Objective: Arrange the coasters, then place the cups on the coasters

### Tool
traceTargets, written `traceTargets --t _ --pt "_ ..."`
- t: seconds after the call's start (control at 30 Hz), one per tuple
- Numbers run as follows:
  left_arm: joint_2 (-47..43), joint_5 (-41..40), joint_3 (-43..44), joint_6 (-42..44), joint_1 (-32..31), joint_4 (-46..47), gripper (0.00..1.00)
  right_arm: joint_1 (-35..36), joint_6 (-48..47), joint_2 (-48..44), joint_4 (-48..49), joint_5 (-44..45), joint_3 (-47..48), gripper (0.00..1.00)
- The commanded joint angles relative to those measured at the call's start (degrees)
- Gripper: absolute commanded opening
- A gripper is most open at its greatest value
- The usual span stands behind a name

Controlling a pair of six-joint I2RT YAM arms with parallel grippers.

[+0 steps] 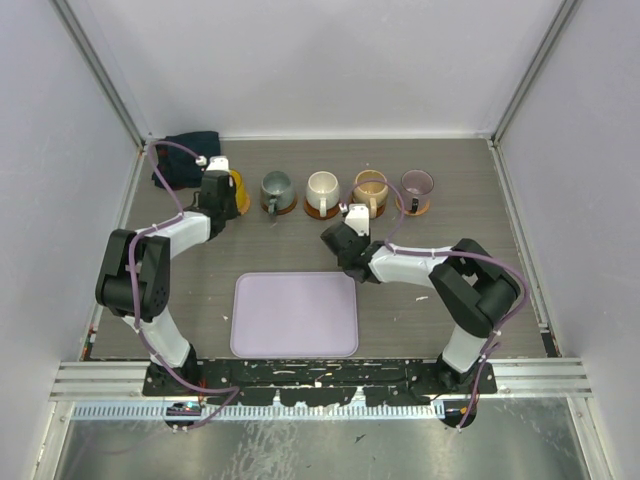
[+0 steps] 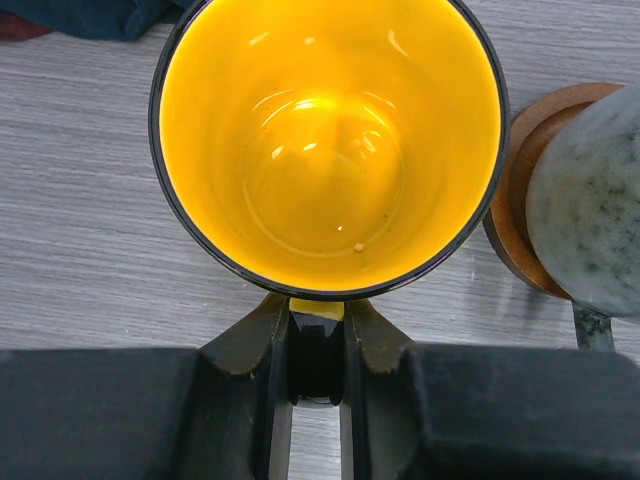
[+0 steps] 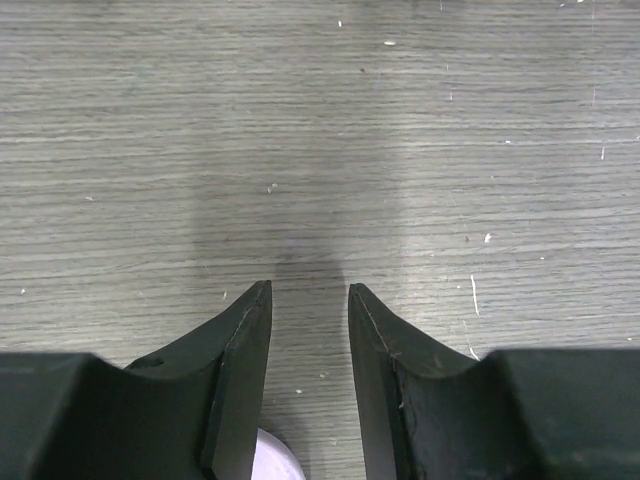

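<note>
Five cups stand in a row at the back of the table. The grey-green cup (image 1: pixel 277 189), white cup (image 1: pixel 322 190), tan cup (image 1: pixel 370 187) and purple cup (image 1: pixel 416 186) each sit on a brown coaster (image 1: pixel 320 212). My left gripper (image 1: pixel 220 196) is shut on the handle of the yellow cup (image 2: pixel 330 150) at the row's left end, the black handle pinched between its fingers (image 2: pixel 262 335). Whether a coaster lies under the yellow cup is hidden. The grey-green cup (image 2: pixel 590 200) and its coaster (image 2: pixel 512 205) are just to the right. My right gripper (image 3: pixel 310 295) is open over bare table, holding nothing.
A lavender tray (image 1: pixel 295 314) lies at the near middle; its corner (image 3: pixel 278 462) shows under my right gripper. A dark blue cloth (image 1: pixel 188 160) is bunched in the back left corner, behind the yellow cup. Grey walls enclose the table on three sides.
</note>
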Motion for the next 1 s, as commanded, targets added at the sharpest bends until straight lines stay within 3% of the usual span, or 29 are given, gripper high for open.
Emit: traceTargets --t 0.0,0.97 --pt "-1.82 -1.27 1.11 -0.86 0.57 8.3 0.0 -0.06 1.43 -2.33 0.58 1.0 -0.28 0.43" --pt "-1.53 -1.46 -0.91 -2.3 0.71 8.89 0.0 -0.07 1.71 -1.47 0.74 -0.56 -0.05 0.42"
